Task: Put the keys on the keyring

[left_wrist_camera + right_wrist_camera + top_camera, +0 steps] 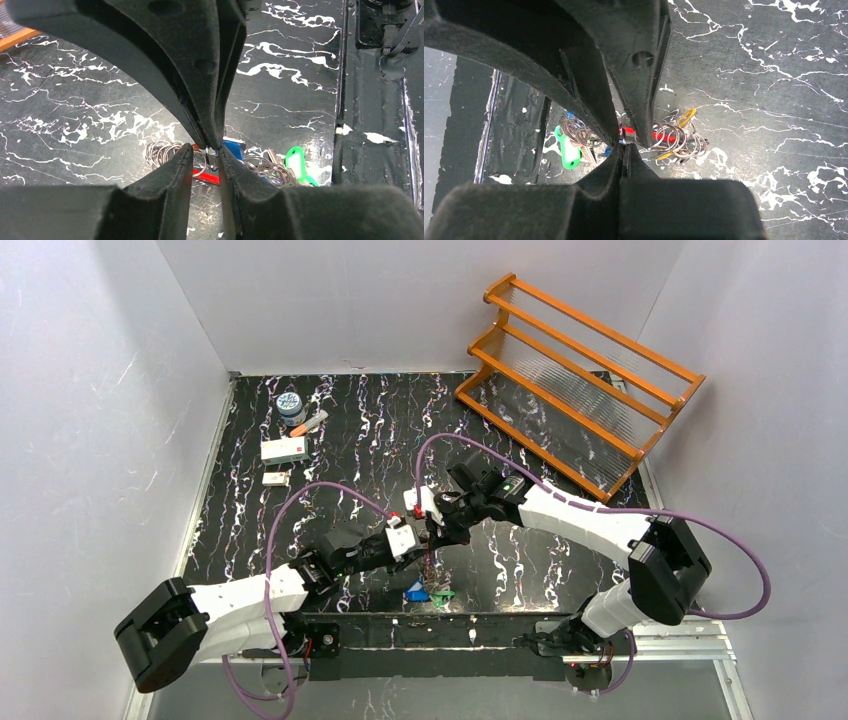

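Both grippers meet just above the table's near middle. My right gripper (437,527) (623,149) is shut on a thin silvery wire loop of the keyring (622,136). Beneath it the bunch (430,590) spreads out: several small rings (162,152), a red tag (205,176), a blue tag (234,149), a green tag (295,161) and a yellow one (686,116). Silver keys (273,153) lie by the green tag. My left gripper (420,537) (206,148) stands narrowly open, its fingertips on either side of the right fingers (210,130) and the wire loop (207,161).
An orange wooden rack (580,390) stands at the back right. At the back left are a small jar (289,403), a marker (310,423), a white box (284,449) and a small card (275,479). The arm bases and a rail (470,635) line the near edge.
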